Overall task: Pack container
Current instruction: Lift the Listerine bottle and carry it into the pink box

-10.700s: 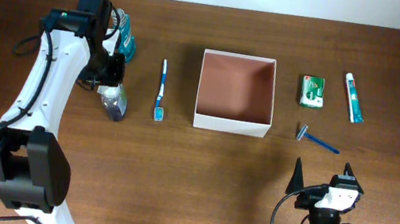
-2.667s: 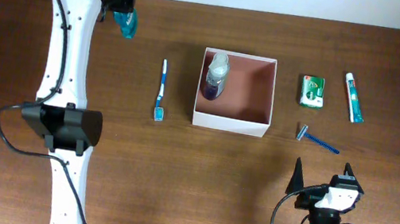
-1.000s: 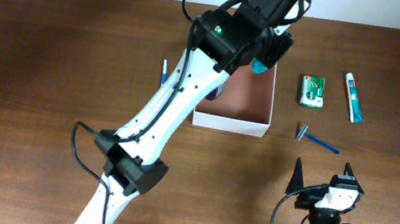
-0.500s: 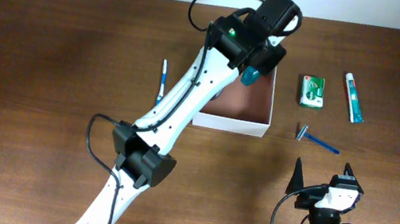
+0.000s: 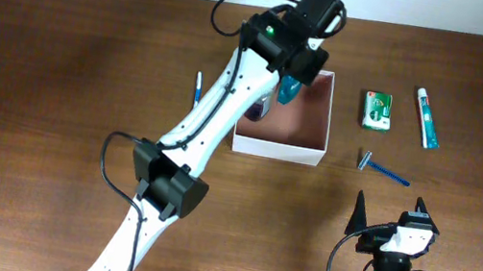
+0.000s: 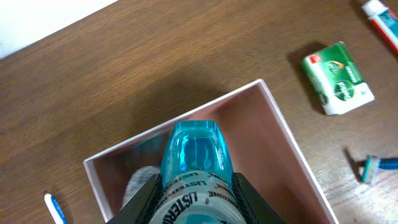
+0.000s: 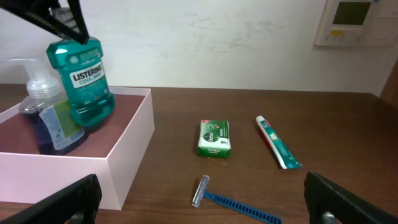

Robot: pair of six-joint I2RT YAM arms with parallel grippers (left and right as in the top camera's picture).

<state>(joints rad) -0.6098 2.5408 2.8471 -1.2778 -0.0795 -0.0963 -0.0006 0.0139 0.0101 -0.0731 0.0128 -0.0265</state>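
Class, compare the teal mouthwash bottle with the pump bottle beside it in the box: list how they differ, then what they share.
Colour: the mouthwash bottle is teal; the pump bottle is clear with dark bluish liquid. Top: the pump bottle shows a pump head; the mouthwash bottle's top is hidden by the claw. State: the left claw grips the mouthwash bottle; nothing holds the pump bottle. Both are upright inside the container.

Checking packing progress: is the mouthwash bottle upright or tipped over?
Upright: held by the left gripper, the mouthwash bottle stands nearly vertical inside the container, label tilted slightly. Whether it rests on the floor, cannot tell.
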